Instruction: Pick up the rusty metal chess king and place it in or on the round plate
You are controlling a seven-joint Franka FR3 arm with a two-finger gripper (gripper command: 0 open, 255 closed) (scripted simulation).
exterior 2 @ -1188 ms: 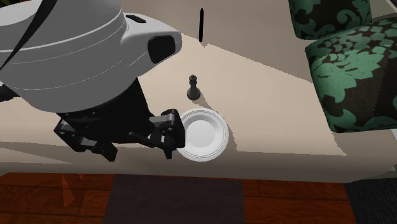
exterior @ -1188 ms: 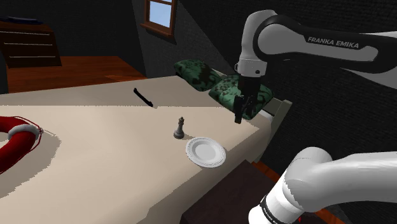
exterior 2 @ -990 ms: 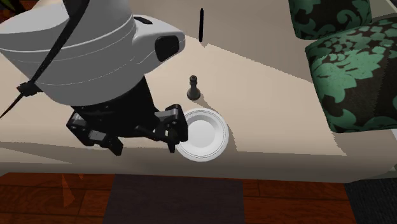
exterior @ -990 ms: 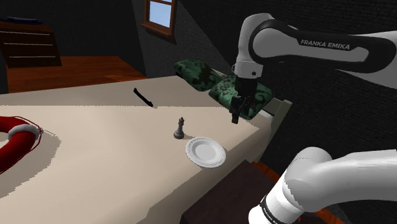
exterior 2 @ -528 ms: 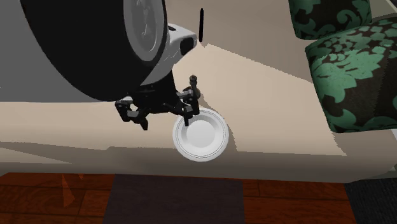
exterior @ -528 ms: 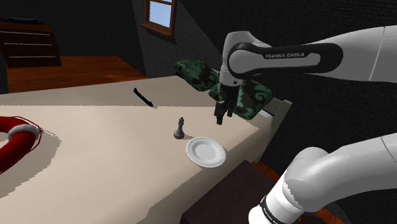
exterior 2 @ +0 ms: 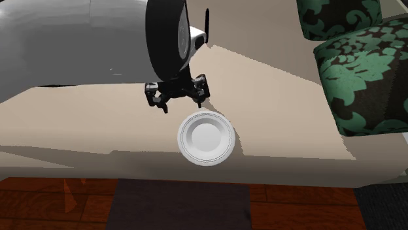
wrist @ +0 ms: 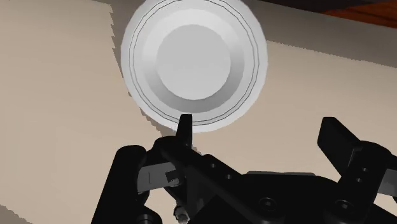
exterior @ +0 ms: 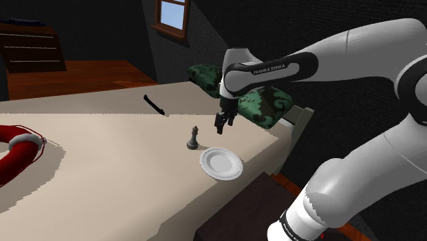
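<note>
Dark grey and dull, with no rust that we can make out, the chess king (exterior: 193, 139) stands upright on the cream table (exterior: 102, 164). It is just beside the round plate (exterior: 221, 163), on the side away from the stand, and touches neither the plate nor the tool.

We judge it stiff and, if it is metal as the task says, heavy for so small a piece. It will not give under pressure, but its narrow turned body may be slick. With a slim stem on a wider foot, it could topple if nudged from one side only. We would take it on the stem, below the swelling of the crown and above the foot, one finger on each side, so that it hangs plumb and cannot pivot.

The plate is white, shallow and empty, with a raised rim, and lies near the table's edge. We expect the king to need a gentle, level release there.

The gripper (exterior: 220, 127) hovers above the table, near the king on the shoulder view's right and higher than its crown. Its fingers (exterior 2: 159, 99) stand well apart and hold nothing.

Farther off lie a black stick (exterior: 154, 105), green patterned cushions (exterior: 274, 106) and a red and white life ring (exterior: 14, 154).
</note>
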